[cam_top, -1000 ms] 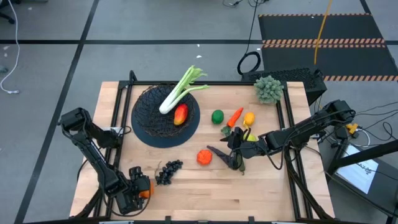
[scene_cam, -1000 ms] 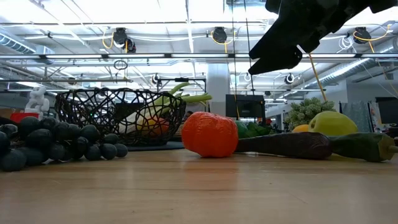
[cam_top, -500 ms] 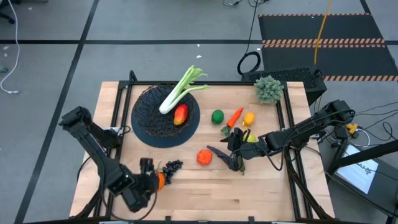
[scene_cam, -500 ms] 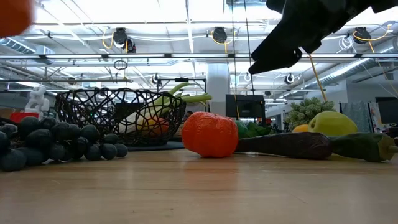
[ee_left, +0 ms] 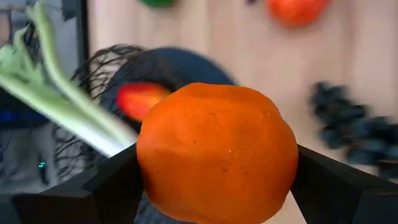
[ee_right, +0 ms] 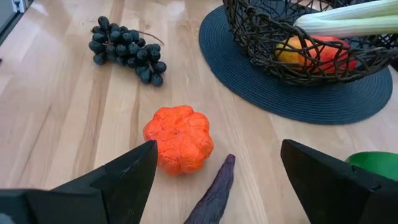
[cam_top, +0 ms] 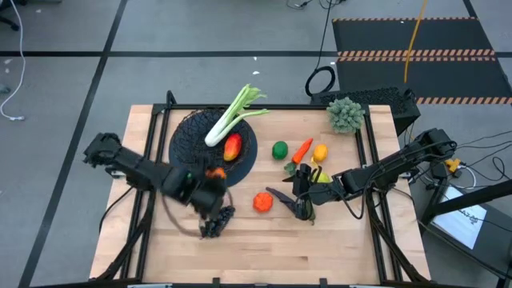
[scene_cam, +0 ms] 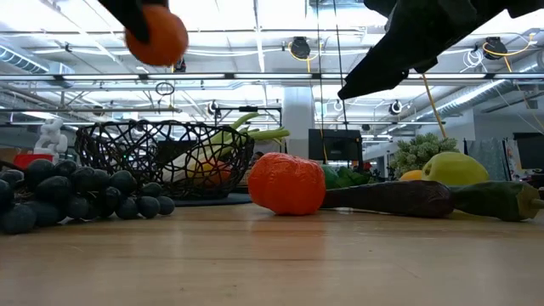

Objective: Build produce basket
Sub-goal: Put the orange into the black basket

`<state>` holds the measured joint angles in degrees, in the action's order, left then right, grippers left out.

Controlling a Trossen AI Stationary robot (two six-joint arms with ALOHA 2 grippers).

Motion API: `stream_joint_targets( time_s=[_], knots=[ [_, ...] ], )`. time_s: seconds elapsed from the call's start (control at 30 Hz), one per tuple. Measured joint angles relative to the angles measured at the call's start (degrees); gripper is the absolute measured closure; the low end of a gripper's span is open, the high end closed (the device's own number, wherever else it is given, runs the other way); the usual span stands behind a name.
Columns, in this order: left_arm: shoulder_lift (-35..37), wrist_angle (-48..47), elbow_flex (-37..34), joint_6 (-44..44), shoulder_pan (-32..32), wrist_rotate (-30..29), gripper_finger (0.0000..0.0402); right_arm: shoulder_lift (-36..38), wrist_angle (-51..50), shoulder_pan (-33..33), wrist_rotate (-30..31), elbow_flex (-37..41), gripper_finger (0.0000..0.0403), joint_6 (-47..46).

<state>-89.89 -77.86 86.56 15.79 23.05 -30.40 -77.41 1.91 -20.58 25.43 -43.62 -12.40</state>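
My left gripper (cam_top: 214,173) is shut on a smooth orange (ee_left: 217,152) and hangs above the near edge of the black wire basket (cam_top: 210,144). In the basket lie a red-yellow mango (cam_top: 233,146) and a pale-green leafy stalk (cam_top: 228,120) whose leafy top sticks out over the far rim. My right gripper (cam_top: 302,204) is open and hovers just above the purple eggplant (ee_right: 214,190), touching nothing. A bumpy orange (ee_right: 179,147) and dark grapes (ee_right: 127,50) rest on the table. Green apple (cam_top: 279,150), carrot (cam_top: 302,150) and lemon (cam_top: 320,152) lie farther back. My left gripper pinches the smooth orange between its two fingers (ee_left: 118,186), one on each opposite side of the fruit (ee_left: 149,168). The orange is lifted clear, well above the table (scene_cam: 155,36).
The basket stands on a round dark mat (ee_right: 261,81). A grey-green frilly clump (cam_top: 346,114) sits at the far right corner. A dark green vegetable (cam_top: 312,210) lies beside the eggplant. Bare wood stretches along the near edge (cam_top: 320,256).
My left gripper, shut on the orange all along, has risen from the table's near left corner and swung right and toward the far edge, passing over the grapes to the basket's near edge. The orange has travelled with it.
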Motion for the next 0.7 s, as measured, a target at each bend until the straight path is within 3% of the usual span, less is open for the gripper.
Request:
stream_joint_targets(
  time_s=[0.37, 0.53, 0.7],
  knots=[
    [0.01, -2.37, -0.68, -5.38, -21.9, -1.77, 0.006, 0.0, 0.04, -0.02, 2.36, 0.0, 0.0067, -0.37],
    [0.04, -1.6, -5.28, -5.61, -32.71, -1.74, 0.006, 0.0, -0.02, -0.04, 1.58, 0.0, 0.0067, 0.06],
    [0.02, 5.09, -12.58, -5.11, -42.08, -1.66, 0.006, 0.0, -0.04, -0.04, 1.57, 0.0, 0.0067, 0.04]
  ],
)
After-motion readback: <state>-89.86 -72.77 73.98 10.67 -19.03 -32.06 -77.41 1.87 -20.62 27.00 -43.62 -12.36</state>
